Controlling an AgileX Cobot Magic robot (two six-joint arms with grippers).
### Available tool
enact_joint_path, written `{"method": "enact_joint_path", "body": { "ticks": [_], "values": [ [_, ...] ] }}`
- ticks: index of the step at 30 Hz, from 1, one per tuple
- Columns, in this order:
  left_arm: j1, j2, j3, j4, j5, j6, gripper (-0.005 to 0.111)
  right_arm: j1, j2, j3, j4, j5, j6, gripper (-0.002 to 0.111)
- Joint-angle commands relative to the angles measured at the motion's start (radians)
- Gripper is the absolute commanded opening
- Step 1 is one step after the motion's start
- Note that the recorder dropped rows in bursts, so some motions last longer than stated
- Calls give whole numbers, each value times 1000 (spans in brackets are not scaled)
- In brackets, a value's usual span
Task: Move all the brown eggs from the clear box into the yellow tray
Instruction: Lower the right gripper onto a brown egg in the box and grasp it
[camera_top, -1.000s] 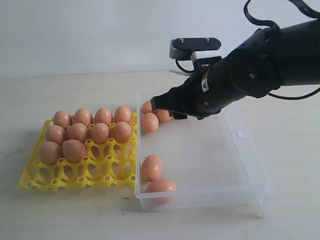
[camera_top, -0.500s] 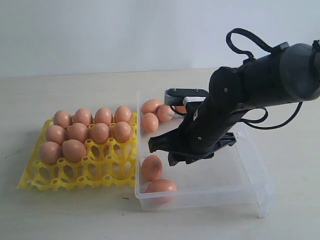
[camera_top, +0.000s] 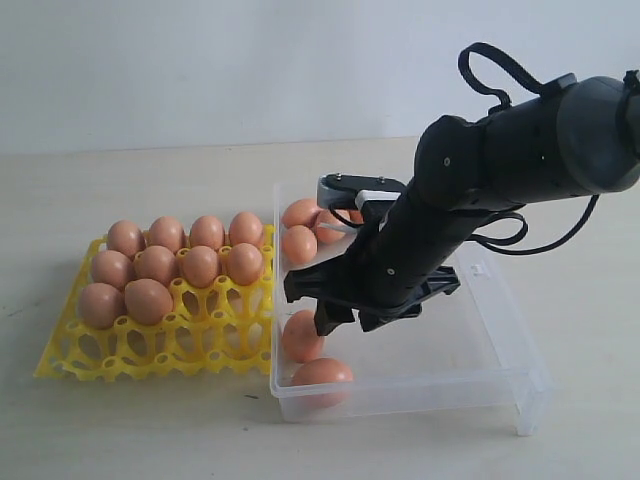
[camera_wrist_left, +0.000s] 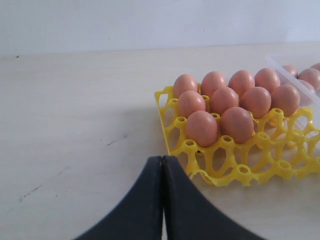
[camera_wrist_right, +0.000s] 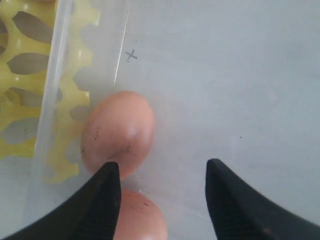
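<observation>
The yellow tray (camera_top: 200, 345) lies on the left with several brown eggs (camera_top: 200, 265) in its far rows. The clear box (camera_top: 500, 350) stands right of it. Four brown eggs (camera_top: 298, 245) lie in its far left corner and two more (camera_top: 302, 338) in its near left corner. My right gripper (camera_top: 312, 305) hangs open just above the near pair, holding nothing. In the right wrist view the right gripper (camera_wrist_right: 162, 167) has one finger over the edge of an egg (camera_wrist_right: 117, 132) that lies against the box wall (camera_wrist_right: 50, 100). My left gripper (camera_wrist_left: 162, 160) is shut and empty, short of the tray (camera_wrist_left: 240, 172).
The near rows of tray cups (camera_top: 150, 350) hold nothing. The right half of the box floor (camera_top: 440, 340) is bare. The box has a small latch (camera_top: 481, 270) on its right wall. A pale tabletop (camera_top: 150, 430) surrounds both.
My right arm swung from the far left corner of the box towards the near left corner and dropped over the two eggs there. No egg has moved.
</observation>
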Motion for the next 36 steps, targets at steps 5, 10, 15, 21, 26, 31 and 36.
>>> {"method": "enact_joint_path", "body": {
  "ticks": [5,10,15,21,26,31,36],
  "values": [
    [1,-6,-4,-1,-10,3,0,-3,0,-9,41,-45,-8,51],
    [1,-6,-4,-1,-10,3,0,-3,0,-9,50,-52,-8,51],
    [1,-6,-4,-1,-10,3,0,3,8,-9,74,-71,-48,51],
    [1,-6,-4,-1,-10,3,0,3,23,-9,108,-80,-78,51],
    [1,-6,-4,-1,-10,3,0,3,23,-9,182,-111,-174,49],
    [1,-6,-4,-1,-10,3,0,3,32,-9,198,-116,-174,46],
    [1,-6,-4,-1,-10,3,0,12,63,-19,207,-130,-212,48]
  ]
}}
